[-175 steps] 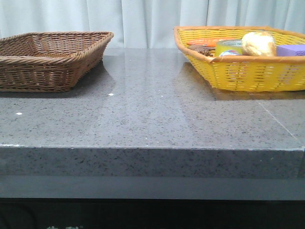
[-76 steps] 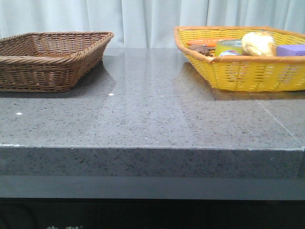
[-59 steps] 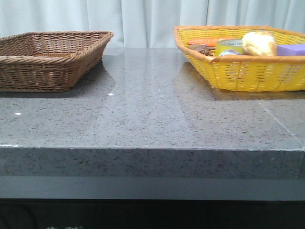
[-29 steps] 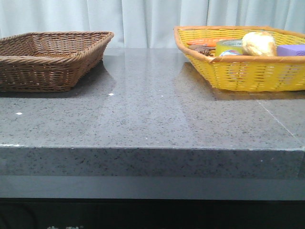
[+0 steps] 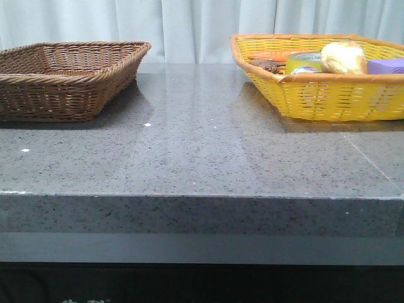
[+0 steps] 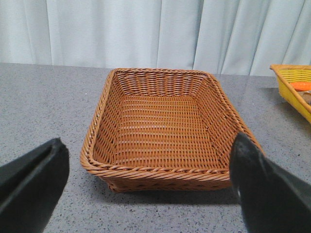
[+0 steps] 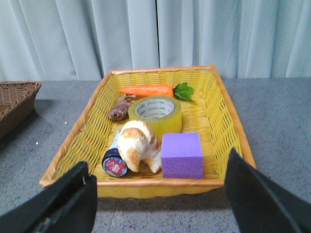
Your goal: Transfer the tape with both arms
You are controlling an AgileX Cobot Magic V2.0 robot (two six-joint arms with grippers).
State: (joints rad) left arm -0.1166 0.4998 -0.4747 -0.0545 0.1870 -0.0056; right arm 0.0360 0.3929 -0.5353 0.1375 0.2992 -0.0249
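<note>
At our wrists: both grippers spread wide and empty, left gripper [image 6: 146, 194] facing the brown basket [image 6: 160, 170], right gripper [image 7: 160, 204] facing the yellow basket [image 7: 146, 187].
Near row of the yellow basket: we see a bread-like lump [image 7: 138, 145], a small round container [image 7: 114, 165] and a purple block [image 7: 182, 155].
Tape: the tape [image 7: 155, 114] sits behind them, mid-basket, untouched.
Far end: a carrot [image 7: 150, 90].
Progress: we judge nothing done; pickup, handover and placing all remain.
</note>
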